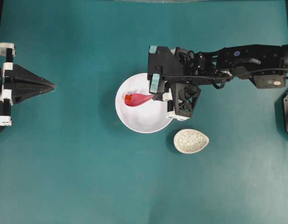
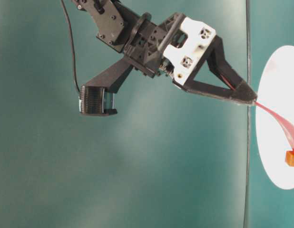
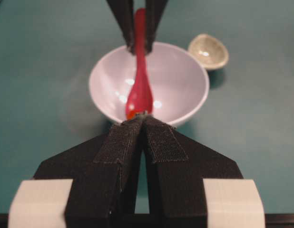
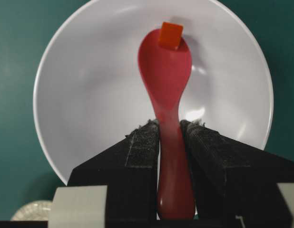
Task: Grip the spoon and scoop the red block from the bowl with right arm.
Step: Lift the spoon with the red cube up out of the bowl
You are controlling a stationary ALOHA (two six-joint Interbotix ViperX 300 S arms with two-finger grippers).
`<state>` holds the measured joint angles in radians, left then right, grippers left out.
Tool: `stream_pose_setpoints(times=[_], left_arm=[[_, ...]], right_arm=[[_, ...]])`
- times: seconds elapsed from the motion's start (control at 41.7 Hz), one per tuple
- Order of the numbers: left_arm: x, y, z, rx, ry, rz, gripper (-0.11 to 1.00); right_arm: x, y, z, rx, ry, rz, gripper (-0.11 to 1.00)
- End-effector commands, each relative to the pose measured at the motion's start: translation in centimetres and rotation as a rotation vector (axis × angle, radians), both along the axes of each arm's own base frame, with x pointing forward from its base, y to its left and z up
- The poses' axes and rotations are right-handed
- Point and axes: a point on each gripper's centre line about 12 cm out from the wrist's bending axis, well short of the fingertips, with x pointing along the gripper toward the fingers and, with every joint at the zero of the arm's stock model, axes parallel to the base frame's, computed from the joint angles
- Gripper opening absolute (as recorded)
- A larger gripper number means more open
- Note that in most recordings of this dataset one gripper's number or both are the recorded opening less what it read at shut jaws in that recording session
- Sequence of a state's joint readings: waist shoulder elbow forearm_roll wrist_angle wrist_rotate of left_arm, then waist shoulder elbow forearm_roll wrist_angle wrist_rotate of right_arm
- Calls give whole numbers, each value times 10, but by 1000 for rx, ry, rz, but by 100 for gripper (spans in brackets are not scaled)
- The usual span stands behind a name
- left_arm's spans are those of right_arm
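Your right arm [image 1: 237,63] reaches in from the worktop's right edge, its pincer [image 4: 170,135] clamped on the spoon [image 4: 167,76] handle and tilted downward. Your left pincer [image 1: 50,86] rests at the left edge, jaws together.

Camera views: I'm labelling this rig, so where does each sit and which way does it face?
Overhead: above the table, looking straight down; both arms, bowl show.
Table-level: low, side-on at the right end effector.
Left wrist: behind the shut left end effector, facing the bowl.
Right wrist: behind the right end effector, looking down the spoon.
All four share the spoon, bowl and red block.
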<state>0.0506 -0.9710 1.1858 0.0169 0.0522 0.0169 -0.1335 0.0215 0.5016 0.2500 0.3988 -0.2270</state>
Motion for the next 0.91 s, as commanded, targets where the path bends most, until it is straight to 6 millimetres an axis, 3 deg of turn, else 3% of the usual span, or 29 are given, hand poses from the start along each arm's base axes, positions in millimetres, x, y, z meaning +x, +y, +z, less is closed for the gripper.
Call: stream_pose_setpoints(times=[0.0, 0.887], left_arm=[[2, 1, 5, 2, -15, 3, 0], [1, 1, 6, 2, -18, 3, 0]], right_arm=[[0, 1, 18, -7, -57, -3, 24], [-38, 13, 21, -100, -319, -17, 24]])
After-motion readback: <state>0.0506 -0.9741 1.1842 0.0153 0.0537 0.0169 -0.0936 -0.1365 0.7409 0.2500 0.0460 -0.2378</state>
